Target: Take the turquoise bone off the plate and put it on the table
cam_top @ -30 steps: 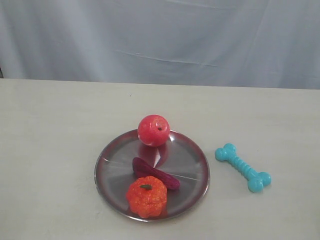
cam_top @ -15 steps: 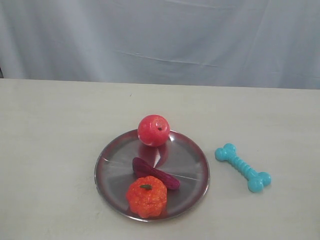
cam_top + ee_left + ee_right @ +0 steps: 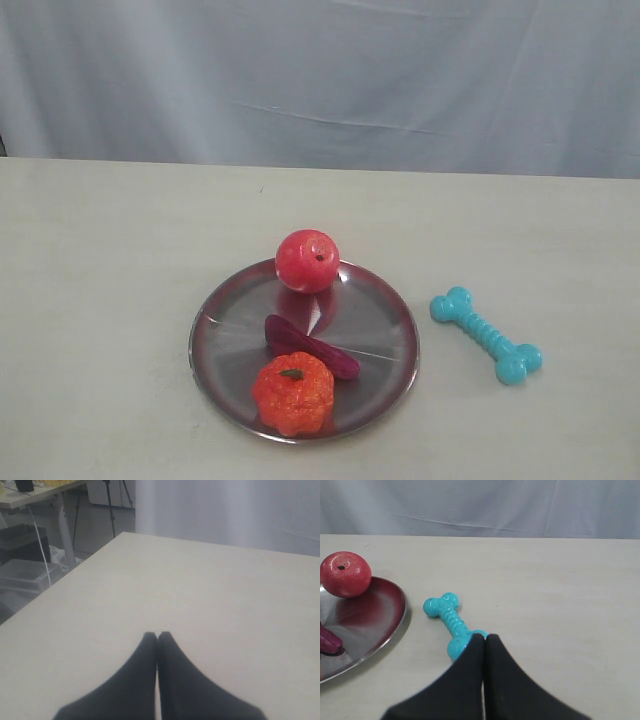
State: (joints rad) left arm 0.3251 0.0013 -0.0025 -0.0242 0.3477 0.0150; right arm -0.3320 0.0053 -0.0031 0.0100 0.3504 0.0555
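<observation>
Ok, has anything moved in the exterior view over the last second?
Nothing visibly changed. The turquoise bone still lies on the table, beside the plate and clear of it. The red apple, purple piece and orange pumpkin are still on the plate.

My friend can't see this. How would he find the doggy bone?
Find the big shiny silver plate on the pale table. To its right in the exterior view, lying on the table off the plate, is the turquoise bone. It's the only blue-green thing, with a ribbed middle and knobby ends.
</observation>
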